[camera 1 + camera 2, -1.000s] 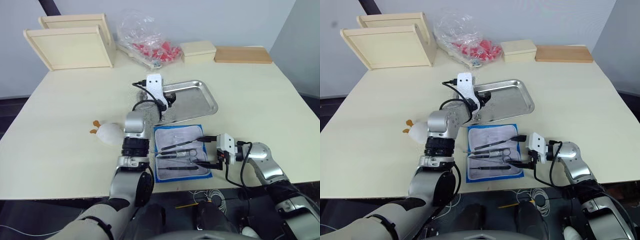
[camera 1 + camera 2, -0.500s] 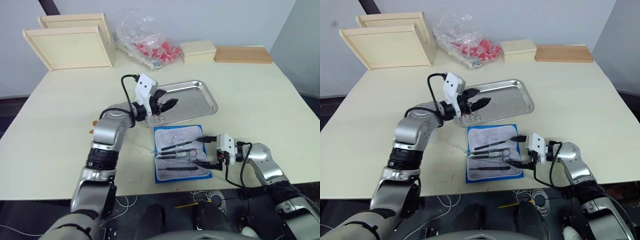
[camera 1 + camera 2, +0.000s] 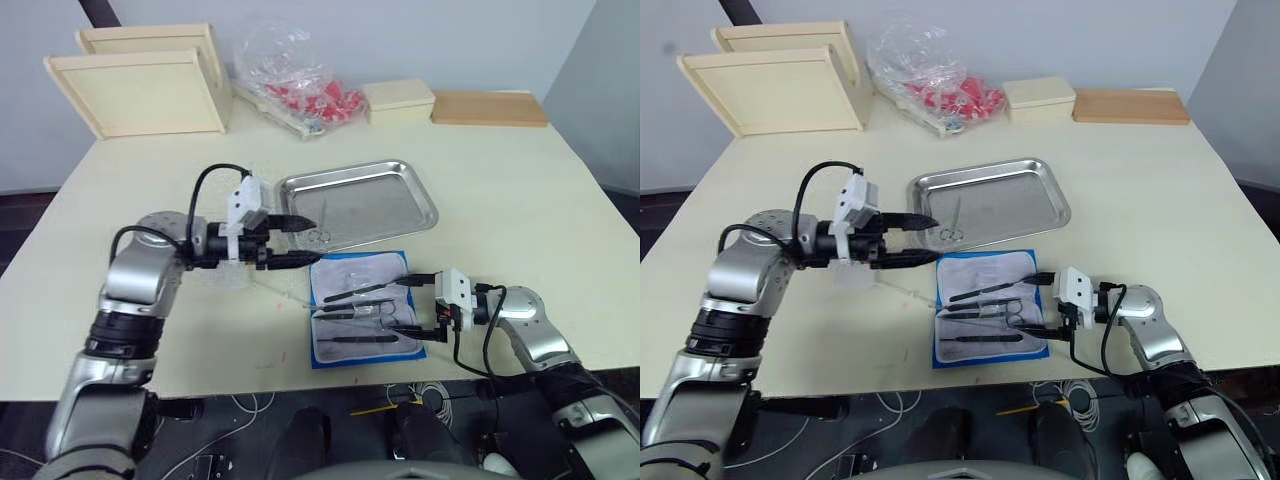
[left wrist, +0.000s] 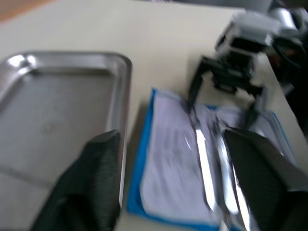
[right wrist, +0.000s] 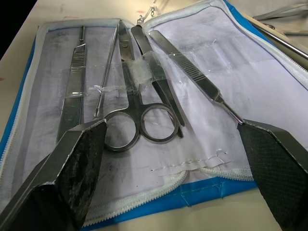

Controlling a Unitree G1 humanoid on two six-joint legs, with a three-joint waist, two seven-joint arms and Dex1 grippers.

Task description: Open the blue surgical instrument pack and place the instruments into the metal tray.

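From the head cameras, the flat bright-blue fold-over instrument pack (image 3: 362,309) lay opened out on the pale tabletop (image 3: 520,190), near its front edge and just in front of the shallow shiny stainless-steel tray (image 3: 358,203). Its pale lining faced up, with slim dark-silver scissors and forceps (image 3: 360,310) lying across it. One thin instrument with ring handles (image 3: 317,222) sat inside the tray, toward its near left side. The left pincer (image 3: 303,242) hovered over the tabletop right by the tray's near left corner, empty, with its black fingers spread. The right pincer (image 3: 415,305) sat at the pack's right edge, also spread wide and holding nothing. At the back were pale wooden boxes (image 3: 140,85) and a clear plastic bag of red items (image 3: 295,75).

The left wrist camera was blurry, but you could make out the tray's rounded corner (image 4: 72,110) next to the blue pack (image 4: 192,163), and the right pincer (image 4: 226,89) at the pack's far side.

The right wrist camera looked straight into the open pack (image 5: 159,96): ring-handled scissors (image 5: 132,96), forceps (image 5: 192,72) and other slim tools (image 5: 72,86) held under clear strips, with its own two fingers (image 5: 72,163) wide apart on either side.
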